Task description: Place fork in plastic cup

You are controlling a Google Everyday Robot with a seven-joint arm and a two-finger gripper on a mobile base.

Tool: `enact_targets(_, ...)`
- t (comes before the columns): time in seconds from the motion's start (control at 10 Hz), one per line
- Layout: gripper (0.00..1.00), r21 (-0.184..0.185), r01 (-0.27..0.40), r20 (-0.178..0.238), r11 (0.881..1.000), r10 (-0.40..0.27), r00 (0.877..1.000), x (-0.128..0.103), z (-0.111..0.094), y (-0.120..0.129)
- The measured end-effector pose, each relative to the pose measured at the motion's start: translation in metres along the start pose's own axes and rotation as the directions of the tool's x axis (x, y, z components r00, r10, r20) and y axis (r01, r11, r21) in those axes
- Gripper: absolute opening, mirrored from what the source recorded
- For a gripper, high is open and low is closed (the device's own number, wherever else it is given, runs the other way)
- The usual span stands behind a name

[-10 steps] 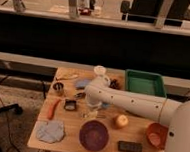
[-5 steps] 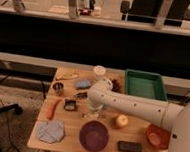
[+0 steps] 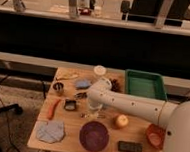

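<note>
1. The table [image 3: 71, 124] is wooden and crowded with small items, and everything in play sits on it.
2. The arm [image 3: 136, 106] is white and reaches in from the right across the middle of the table.
3. The tray [image 3: 160, 87] is green and sits at the far right corner, behind the arm.
4. The bowl [image 3: 94, 135] is purple and stands at the near edge, just in front of the arm's end.
5. The cloth [image 3: 51, 132] is grey-blue and crumpled, and lies left of the bowl.
6. The gripper [image 3: 94, 108] points down at the table's centre, low over the wood. I cannot tell whether it is grasping or released.
7. The jar [image 3: 100, 71] is white-lidded and stands at the far edge, behind the gripper.
8. The cup [image 3: 83, 83] is small and light blue. It sits left of the arm's wrist and behind the gripper, apart from it.
9. The fork [image 3: 97, 116] shows as a thin, pale silvery sliver lying flat on the wood. It is just beside the gripper, between it and the bowl. Its prongs are too small to make out, and it lies well apart from the cup, not in it.
</note>
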Motion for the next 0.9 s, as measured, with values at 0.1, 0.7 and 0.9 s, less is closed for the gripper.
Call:
enact_targets(0.1,0.65,-0.006,0.004,-0.003,1.000,-0.004,1.000,0.000,0.002,0.000)
enact_targets(0.7,0.63,-0.020,0.014,-0.013,1.000,-0.014,1.000,0.001,0.002,0.000)
enact_targets(0.9,0.63,-0.031,0.035,-0.039,0.999,-0.037,0.999,0.012,-0.002,-0.003)
